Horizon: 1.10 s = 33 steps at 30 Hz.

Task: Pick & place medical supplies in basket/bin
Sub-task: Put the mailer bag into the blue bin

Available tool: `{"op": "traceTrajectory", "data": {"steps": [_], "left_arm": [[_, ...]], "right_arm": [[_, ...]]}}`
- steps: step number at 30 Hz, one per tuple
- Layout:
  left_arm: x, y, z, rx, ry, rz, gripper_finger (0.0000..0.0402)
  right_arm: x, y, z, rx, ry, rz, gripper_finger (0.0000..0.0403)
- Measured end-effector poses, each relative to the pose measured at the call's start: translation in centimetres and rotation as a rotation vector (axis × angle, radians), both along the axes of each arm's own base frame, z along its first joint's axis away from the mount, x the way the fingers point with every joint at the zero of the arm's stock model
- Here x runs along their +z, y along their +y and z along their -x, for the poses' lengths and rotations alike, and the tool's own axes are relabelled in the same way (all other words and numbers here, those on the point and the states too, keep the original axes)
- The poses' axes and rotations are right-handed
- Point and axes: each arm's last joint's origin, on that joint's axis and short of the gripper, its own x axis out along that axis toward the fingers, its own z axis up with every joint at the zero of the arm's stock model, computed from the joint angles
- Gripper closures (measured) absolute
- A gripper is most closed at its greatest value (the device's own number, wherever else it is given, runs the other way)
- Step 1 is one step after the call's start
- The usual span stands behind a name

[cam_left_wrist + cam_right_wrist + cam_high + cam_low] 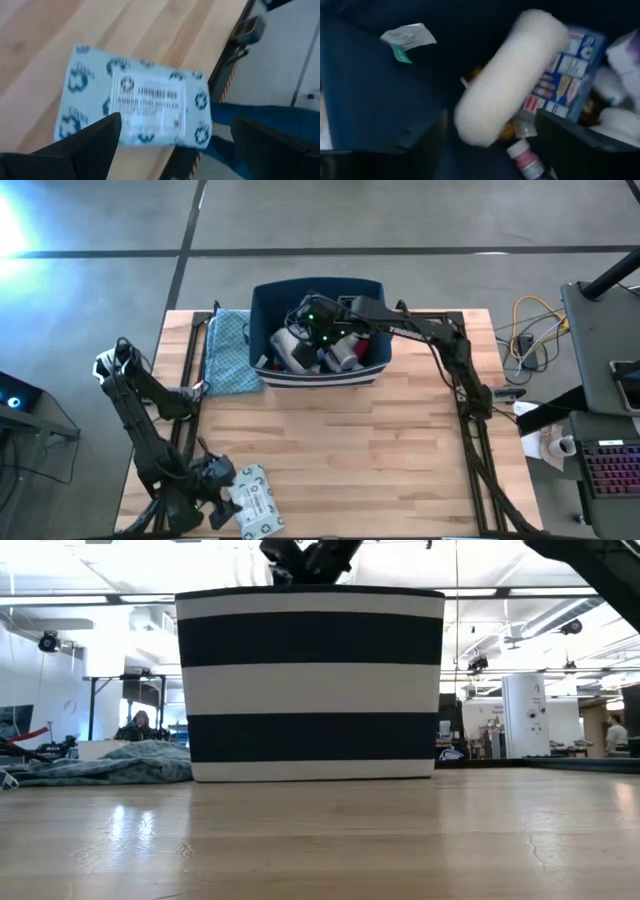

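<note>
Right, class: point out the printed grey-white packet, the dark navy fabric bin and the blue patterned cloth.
printed grey-white packet (pixel 142 107), left wrist view, on its white label
dark navy fabric bin (pixel 265 310), high view, on its left wall
blue patterned cloth (pixel 228 352), high view, at its middle

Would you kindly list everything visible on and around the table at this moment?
Bin: one, navy with white stripes, table's far middle, holding supplies.
White roll: one, falling or lying inside the bin.
First-aid box: one, blue-white, inside the bin.
Printed packet: one, grey-white, near-left table edge.
Cloth: one, blue patterned, left of the bin.
Left gripper: open, at the packet.
Right gripper: open, over the bin.
</note>
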Motion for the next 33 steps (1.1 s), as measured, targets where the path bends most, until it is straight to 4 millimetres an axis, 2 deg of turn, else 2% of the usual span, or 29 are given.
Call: {"op": "traceTrajectory", "data": {"steps": [5,9,12,15,17,20,24,28,33], "left_arm": [[-1.8,-1.7,0.2,0.081,0.121,0.056,0.0049],[-3.9,-3.1,0.4,0.337,0.206,0.149,0.0049],[-5.0,-4.7,0.6,0.457,0.249,0.231,0.0049],[-5.2,-6.3,-0.1,0.447,0.283,0.295,0.0049],[-5.6,-6.6,-1.1,0.469,0.265,0.279,0.0049],[-7.1,-6.2,-1.7,0.498,0.268,0.206,0.0049],[-9.3,-5.3,-1.6,0.514,0.315,0.141,0.0049],[-10.6,-4.8,-1.4,0.509,0.296,0.181,0.0049],[-12.9,-3.3,-1.5,0.521,0.185,0.262,0.0049]], "right_arm": [[1.5,2.8,0.1,0.015,0.027,0.256,0.0065],[2.7,5.8,0.5,-0.027,0.073,0.438,0.0041],[3.0,7.4,1.2,-0.081,0.127,0.481,0.0036],[2.7,8.3,2.0,-0.133,0.18,0.431,0.0035],[2.5,8.7,2.4,-0.157,0.216,0.408,0.0035],[2.3,9.2,2.7,-0.173,0.239,0.394,0.0035],[2.2,9.8,2.6,-0.133,0.236,0.313,0.0035],[2.0,11.1,2.6,0.01,0.237,0.072,0.0035],[2.3,16.0,3.2,0.285,0.229,0.019,0.0035]]}}
